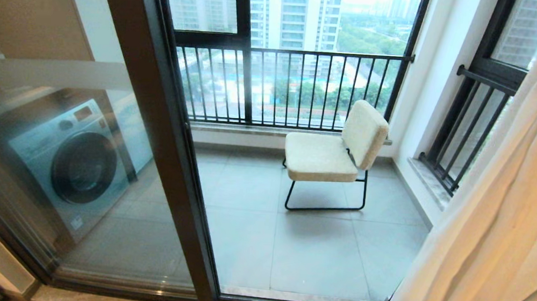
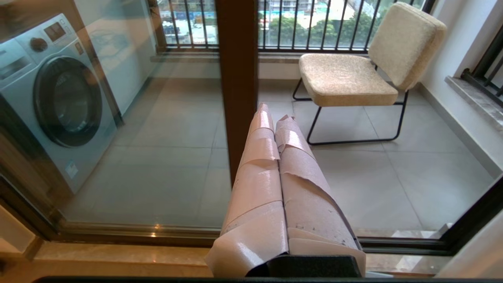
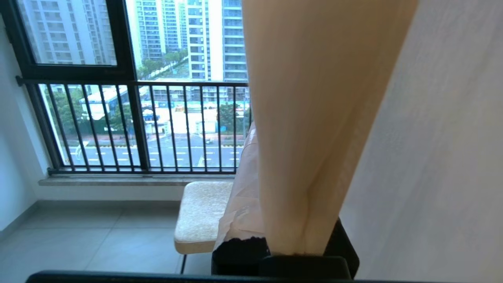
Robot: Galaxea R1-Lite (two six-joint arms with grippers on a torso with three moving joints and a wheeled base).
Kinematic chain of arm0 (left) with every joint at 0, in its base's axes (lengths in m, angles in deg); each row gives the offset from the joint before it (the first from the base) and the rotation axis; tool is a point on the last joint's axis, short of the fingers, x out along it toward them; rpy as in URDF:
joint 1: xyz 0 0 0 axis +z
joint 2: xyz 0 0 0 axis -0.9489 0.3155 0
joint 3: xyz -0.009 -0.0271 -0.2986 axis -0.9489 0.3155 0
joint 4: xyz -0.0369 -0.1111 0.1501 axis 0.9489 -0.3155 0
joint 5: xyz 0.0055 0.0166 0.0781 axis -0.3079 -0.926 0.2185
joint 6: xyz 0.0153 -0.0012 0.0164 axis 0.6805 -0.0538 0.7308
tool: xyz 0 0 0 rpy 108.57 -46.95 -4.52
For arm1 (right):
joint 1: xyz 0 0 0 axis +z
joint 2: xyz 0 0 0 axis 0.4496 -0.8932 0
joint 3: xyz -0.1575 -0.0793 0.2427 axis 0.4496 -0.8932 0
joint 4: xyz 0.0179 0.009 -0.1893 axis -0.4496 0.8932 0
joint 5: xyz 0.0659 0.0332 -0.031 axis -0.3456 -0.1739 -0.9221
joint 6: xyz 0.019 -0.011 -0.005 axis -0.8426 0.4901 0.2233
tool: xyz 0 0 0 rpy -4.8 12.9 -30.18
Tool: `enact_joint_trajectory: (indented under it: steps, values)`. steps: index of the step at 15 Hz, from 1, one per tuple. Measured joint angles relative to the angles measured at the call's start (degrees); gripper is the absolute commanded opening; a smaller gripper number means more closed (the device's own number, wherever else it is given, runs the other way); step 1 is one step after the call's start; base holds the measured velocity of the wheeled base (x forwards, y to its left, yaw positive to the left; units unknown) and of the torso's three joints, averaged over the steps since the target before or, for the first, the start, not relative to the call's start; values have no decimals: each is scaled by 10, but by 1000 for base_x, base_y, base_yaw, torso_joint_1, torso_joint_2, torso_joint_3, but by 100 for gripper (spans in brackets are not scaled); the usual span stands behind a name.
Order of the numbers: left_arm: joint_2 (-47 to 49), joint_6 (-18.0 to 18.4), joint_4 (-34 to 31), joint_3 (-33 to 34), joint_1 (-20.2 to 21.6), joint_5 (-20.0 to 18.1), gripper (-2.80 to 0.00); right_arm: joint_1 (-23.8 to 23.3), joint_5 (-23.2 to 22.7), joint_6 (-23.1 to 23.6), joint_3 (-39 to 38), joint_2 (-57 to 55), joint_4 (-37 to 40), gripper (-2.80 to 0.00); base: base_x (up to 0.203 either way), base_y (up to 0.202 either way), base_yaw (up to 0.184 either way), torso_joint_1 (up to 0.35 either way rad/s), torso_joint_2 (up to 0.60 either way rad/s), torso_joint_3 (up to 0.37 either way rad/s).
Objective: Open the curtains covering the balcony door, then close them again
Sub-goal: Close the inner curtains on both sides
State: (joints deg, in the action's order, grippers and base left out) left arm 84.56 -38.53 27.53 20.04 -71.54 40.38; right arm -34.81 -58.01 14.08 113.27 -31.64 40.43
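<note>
The curtains (image 1: 494, 232) hang bunched at the right edge of the head view, leaving the balcony door (image 1: 166, 129) with its dark frame and frosted band uncovered. My right gripper (image 3: 271, 149) is shut on a cream fold of the curtains (image 3: 322, 98), which runs up between its jaws. One taped finger (image 3: 241, 196) shows beside the fold, and white sheer fabric (image 3: 440, 157) fills the space beside it. My left gripper (image 2: 275, 114) is shut and holds nothing. Its taped fingers point at the door's frame post (image 2: 237, 78) above the sill.
On the balcony behind the glass stand a cream chair (image 1: 330, 150) on black legs and a washing machine (image 1: 74, 156). A black railing (image 1: 292, 86) closes the far side. A side window with bars (image 1: 479, 113) is on the right. A marble sill (image 2: 118, 255) runs along the door's foot.
</note>
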Motion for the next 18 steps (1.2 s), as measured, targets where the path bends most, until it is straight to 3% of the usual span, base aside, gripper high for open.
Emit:
enact_joint_trajectory:
  steps: [18]
  values:
    - [0, 1, 0, 0, 0, 0, -280, 1, 0, 0, 3, -2, 1, -280, 0, 189, 1, 2, 3, 2]
